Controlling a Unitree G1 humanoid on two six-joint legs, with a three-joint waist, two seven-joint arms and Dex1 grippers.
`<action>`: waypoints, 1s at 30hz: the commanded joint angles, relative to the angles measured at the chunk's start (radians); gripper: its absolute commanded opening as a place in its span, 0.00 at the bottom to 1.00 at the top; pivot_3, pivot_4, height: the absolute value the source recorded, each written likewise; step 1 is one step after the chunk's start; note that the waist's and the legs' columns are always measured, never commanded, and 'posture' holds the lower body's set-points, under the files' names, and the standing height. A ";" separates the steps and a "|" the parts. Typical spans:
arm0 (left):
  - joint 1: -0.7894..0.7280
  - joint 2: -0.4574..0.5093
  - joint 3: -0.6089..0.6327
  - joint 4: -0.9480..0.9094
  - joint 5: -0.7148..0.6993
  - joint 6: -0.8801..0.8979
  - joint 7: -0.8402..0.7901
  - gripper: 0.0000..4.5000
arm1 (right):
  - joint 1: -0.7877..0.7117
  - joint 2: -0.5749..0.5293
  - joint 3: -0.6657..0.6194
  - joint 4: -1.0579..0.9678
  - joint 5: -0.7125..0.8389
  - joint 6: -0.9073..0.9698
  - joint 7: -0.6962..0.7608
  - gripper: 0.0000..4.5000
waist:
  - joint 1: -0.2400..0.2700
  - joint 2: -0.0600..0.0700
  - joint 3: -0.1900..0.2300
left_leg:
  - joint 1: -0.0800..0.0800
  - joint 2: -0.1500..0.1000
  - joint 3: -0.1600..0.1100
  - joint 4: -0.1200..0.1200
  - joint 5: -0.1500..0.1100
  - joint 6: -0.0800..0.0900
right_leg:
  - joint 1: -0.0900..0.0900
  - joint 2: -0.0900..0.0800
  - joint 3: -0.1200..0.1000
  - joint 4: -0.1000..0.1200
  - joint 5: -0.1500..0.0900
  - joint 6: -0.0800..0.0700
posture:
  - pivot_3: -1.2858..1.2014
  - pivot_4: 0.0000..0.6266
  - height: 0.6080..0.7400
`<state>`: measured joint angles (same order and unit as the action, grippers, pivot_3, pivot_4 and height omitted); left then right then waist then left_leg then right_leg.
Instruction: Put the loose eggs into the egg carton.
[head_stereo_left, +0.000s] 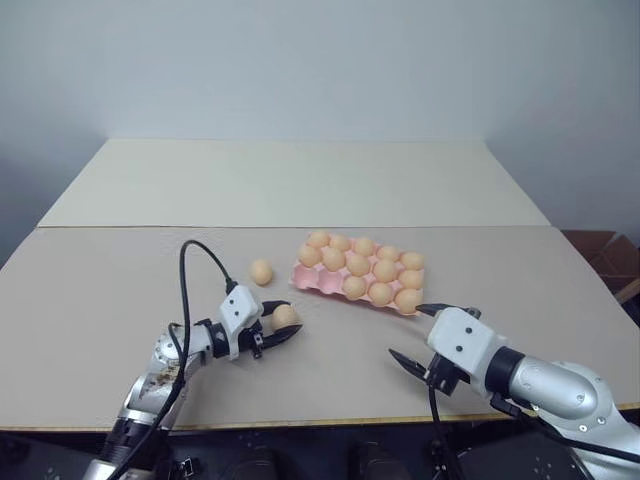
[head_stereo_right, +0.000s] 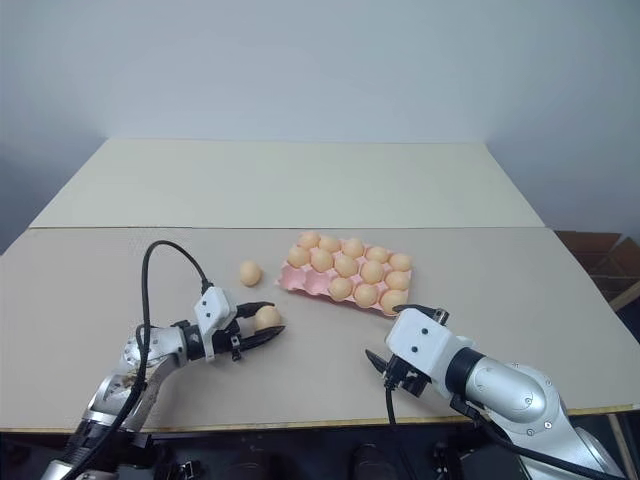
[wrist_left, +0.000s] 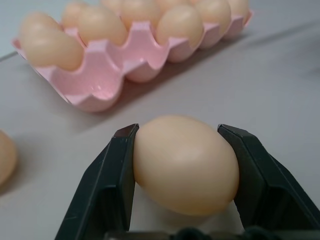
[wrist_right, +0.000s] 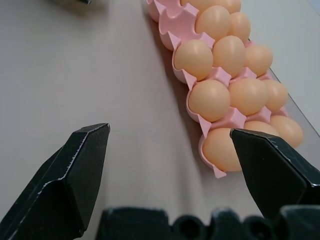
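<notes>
On the tan table (head_stereo_left: 100, 290), the left gripper (head_stereo_left: 287, 327) clasped one egg (head_stereo_left: 285, 316), another egg (head_stereo_left: 261, 271) lay loose, thirteen filled the egg carton (head_stereo_left: 304, 277), and the right gripper (head_stereo_left: 420, 335) gaped empty.

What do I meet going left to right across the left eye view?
Left tool shut on an egg → loose egg beyond it → carton → open right tool.

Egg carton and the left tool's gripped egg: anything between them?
Bare table only, in the left wrist view. The other loose egg lies off to the side.

Loose egg (wrist_left: 4, 157) cut off by left wrist view's edge
</notes>
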<state>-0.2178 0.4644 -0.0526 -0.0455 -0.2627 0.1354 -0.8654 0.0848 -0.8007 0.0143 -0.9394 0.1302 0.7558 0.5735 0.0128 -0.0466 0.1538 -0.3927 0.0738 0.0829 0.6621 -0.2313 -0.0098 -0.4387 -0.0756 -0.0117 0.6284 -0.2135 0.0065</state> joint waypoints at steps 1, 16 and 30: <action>-0.089 -0.046 0.035 -0.047 -0.063 0.044 0.052 0.51 | -0.019 0.011 0.014 -0.002 -0.020 -0.035 -0.017 1.00 | 0.003 0.000 0.000 | 0.000 0.000 0.000 0.000 0.000 0.000 | 0.000 0.000 0.000 0.000 0.000 0.000 | 0.52 0.24 1.00; -0.339 -0.170 -0.042 0.321 0.012 -0.095 0.004 0.51 | 0.031 0.044 0.016 -0.041 -0.068 -0.021 -0.058 1.00 | -0.001 -0.001 0.000 | -0.003 -0.003 -0.003 0.002 0.000 0.001 | 0.000 -0.001 0.000 -0.002 0.005 0.008 | 0.52 0.24 1.00; -0.451 -0.261 -0.063 0.575 0.097 -0.298 0.009 0.79 | 0.053 0.034 -0.015 -0.067 -0.075 -0.005 -0.053 1.00 | -0.002 -0.001 0.000 | -0.005 -0.004 -0.005 0.003 0.000 0.001 | 0.000 -0.001 -0.001 -0.003 0.005 0.009 | 0.52 0.24 1.00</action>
<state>-0.6407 0.2090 -0.1219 0.5231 -0.1744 -0.1252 -0.8693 0.1384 -0.7595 0.0250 -0.9639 0.0609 0.7500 0.5212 0.0112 -0.0474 0.1536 -0.3982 0.0699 0.0783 0.6654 -0.2310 -0.0090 -0.4384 -0.0767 -0.0132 0.6258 -0.2080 0.0157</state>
